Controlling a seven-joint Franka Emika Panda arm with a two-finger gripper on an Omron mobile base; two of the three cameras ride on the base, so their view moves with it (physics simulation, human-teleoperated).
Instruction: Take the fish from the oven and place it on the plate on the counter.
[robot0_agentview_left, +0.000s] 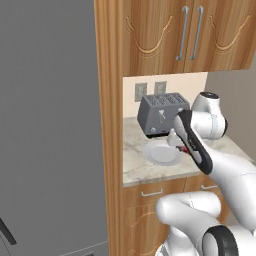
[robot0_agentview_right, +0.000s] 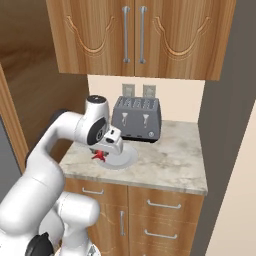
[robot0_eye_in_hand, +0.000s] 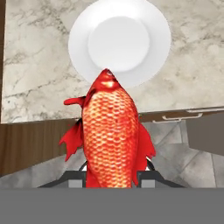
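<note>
My gripper (robot0_eye_in_hand: 111, 176) is shut on the red-orange fish (robot0_eye_in_hand: 110, 131), whose scaled body stands up between the two dark fingertips (robot0_eye_in_hand: 148, 176). Beyond its head lies the round white plate (robot0_eye_in_hand: 119, 41) on the speckled counter (robot0_eye_in_hand: 35, 65). From the right base view the fish (robot0_agentview_right: 101, 156) hangs under the gripper (robot0_agentview_right: 103, 152), just above the plate's (robot0_agentview_right: 125, 159) left rim. From the left base view the gripper (robot0_agentview_left: 184, 146) and a bit of red fish (robot0_agentview_left: 188, 150) sit at the plate's (robot0_agentview_left: 160, 153) right rim. The oven is out of view.
A grey toaster (robot0_agentview_right: 136, 119) stands behind the plate against the wall, under wooden upper cabinets (robot0_agentview_right: 132, 35). A tall wooden panel (robot0_agentview_left: 107, 125) bounds the counter (robot0_agentview_right: 170, 160) on one side, a grey wall (robot0_agentview_right: 225, 125) on the other. Drawers (robot0_agentview_right: 162, 210) sit below.
</note>
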